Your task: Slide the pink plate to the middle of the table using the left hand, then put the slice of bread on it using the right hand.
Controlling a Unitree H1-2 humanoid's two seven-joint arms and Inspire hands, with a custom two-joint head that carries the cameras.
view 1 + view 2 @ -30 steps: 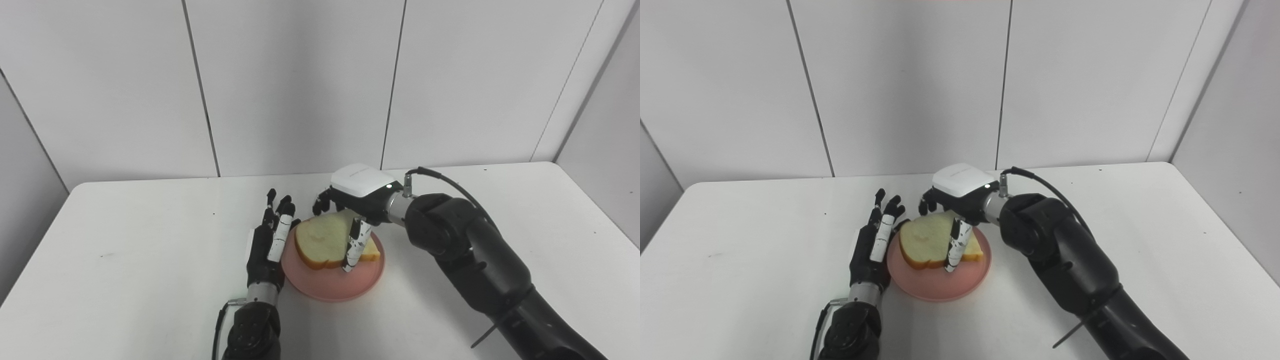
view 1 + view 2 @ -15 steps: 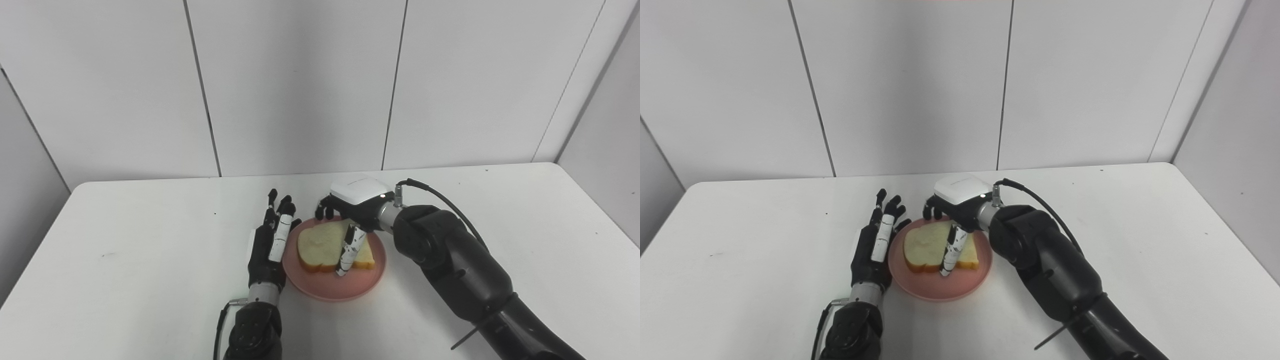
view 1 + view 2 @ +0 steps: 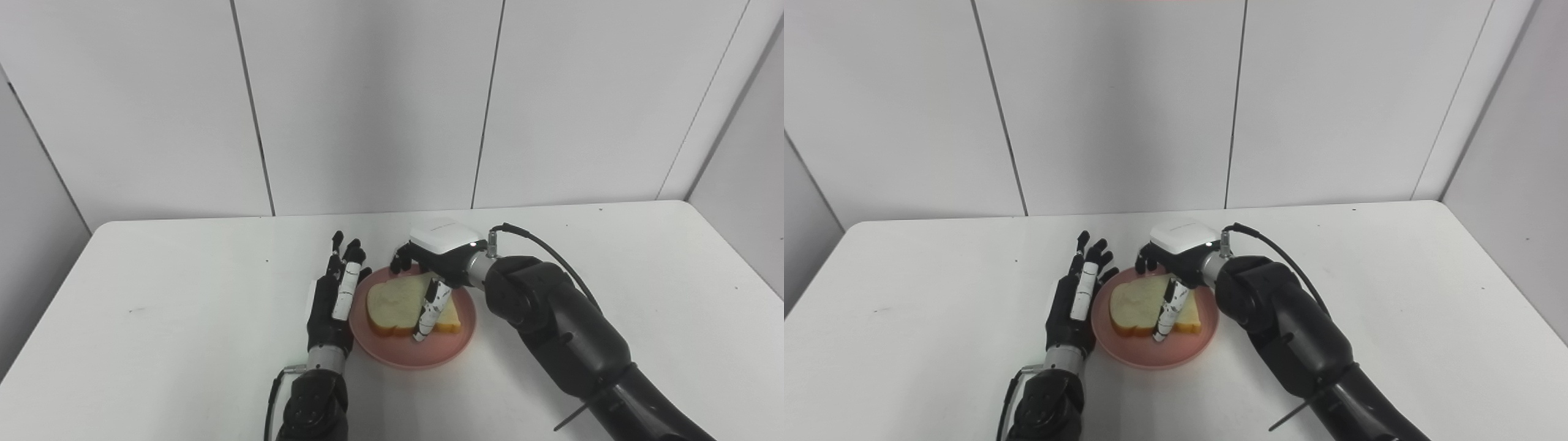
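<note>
The pink plate sits near the middle of the white table. A slice of bread lies flat on it. My right hand reaches over the plate's far side and is shut on the bread, with its thumb against the near crust and its fingers curled behind the far edge. My left hand lies open with fingers stretched out, resting against the plate's left rim. In the right eye view the bread and the plate look the same.
My right forearm crosses the table from the lower right and carries a black cable. Bare white tabletop stretches to the left and right of the plate. Grey wall panels stand behind the table's far edge.
The right hand has lowered the bread from a tilted hold above the plate until it lies flat on it. The left hand has stayed put. The camera has shifted slightly.
</note>
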